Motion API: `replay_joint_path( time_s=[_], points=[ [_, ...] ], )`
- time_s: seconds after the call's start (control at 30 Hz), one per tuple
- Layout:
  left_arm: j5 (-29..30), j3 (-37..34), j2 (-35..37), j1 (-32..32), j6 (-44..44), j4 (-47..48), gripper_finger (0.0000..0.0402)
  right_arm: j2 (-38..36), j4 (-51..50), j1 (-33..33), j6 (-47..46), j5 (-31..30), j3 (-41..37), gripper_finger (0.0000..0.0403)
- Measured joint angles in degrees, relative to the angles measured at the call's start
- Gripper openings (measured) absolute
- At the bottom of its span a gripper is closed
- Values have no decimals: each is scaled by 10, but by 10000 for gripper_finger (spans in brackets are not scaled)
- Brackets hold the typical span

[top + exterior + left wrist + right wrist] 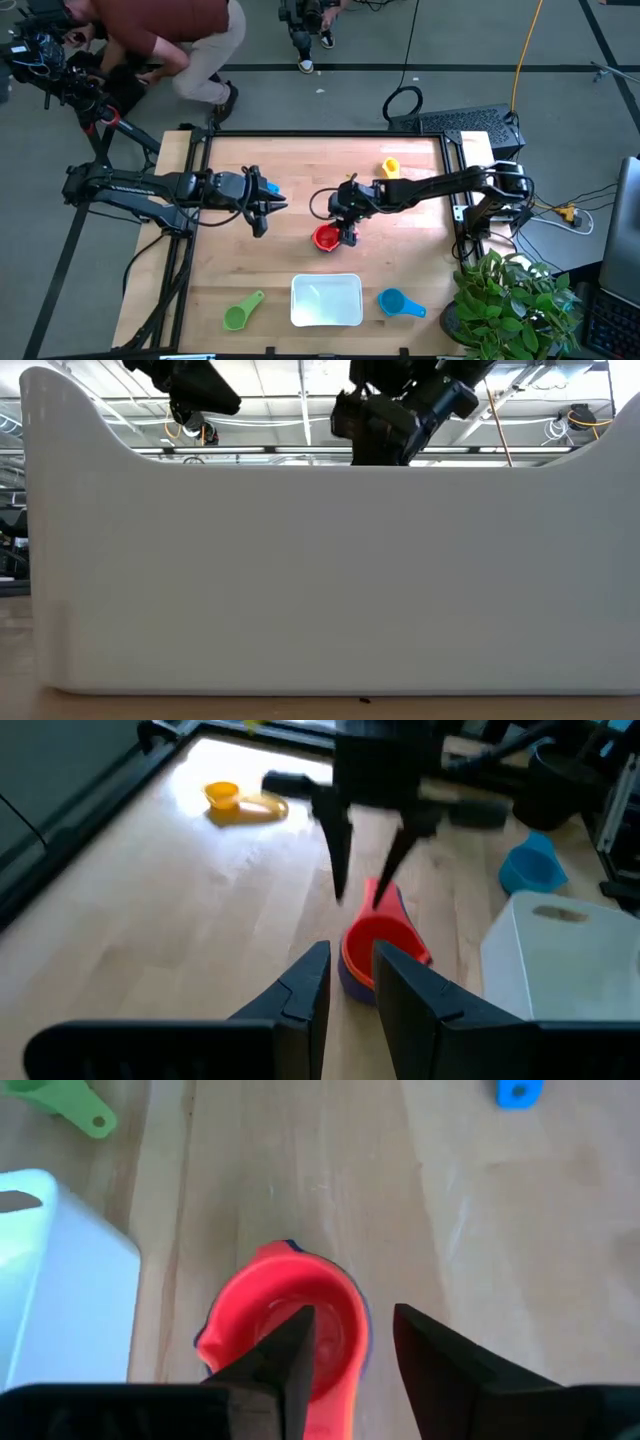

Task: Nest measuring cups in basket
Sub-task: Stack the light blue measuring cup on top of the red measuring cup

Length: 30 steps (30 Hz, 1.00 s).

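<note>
A red measuring cup [325, 238] sits nested in a dark blue cup [352, 984] near the table's middle. My right gripper [346, 232] hangs open over it from above. In the right wrist view one finger [292, 1342] is over the red bowl [285, 1312] and the other [425, 1350] is outside its rim. My left gripper [264, 206] hovers open to the left, empty, beside a light blue cup [271, 187] lying on the table. The white basket [326, 300] stands at the near edge, with a green cup [241, 311] to its left and a blue cup [400, 303] to its right. A yellow cup [390, 167] lies far right. My right gripper straddles the red cup's rim [352, 1295] from above, pointing down. I cannot tell whether either finger touches it. The cup rests on the table inside the dark blue one, with its handle [383, 896] pointing right.
The basket's wall [320, 570] fills the low view, and both arms show above it. A person [170, 40] crouches beyond the table's far left corner. A potted plant [515, 305] stands off the near right corner. Bare wood lies between the cups.
</note>
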<state>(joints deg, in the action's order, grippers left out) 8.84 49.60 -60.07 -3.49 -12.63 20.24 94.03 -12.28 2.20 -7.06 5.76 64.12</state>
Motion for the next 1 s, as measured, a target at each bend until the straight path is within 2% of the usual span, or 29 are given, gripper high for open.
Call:
replay_joint_path(
  time_s=[0.13,0.2,0.37,0.5,0.63,0.87,1.0],
  points=[
    [-36,0,17,0,-51,65,81,-69,-12,-1,16,-8,-11,132],
    [-58,2,28,-5,-96,108,81,-118,-9,-7,18,-40,-31,132],
    [-71,1,36,-49,-208,222,81,-245,55,-12,7,-103,-129,132],
    [-79,1,32,-86,-313,262,81,-334,110,-6,-20,-107,-215,132],
    [-93,1,23,-129,-393,276,81,-404,121,-4,-43,-106,-269,132],
    [-92,0,9,-208,-403,231,81,-472,122,-4,-53,-106,-308,132],
    [-88,1,3,-216,-419,214,81,-479,104,-4,-65,-85,-313,132]
  ],
)
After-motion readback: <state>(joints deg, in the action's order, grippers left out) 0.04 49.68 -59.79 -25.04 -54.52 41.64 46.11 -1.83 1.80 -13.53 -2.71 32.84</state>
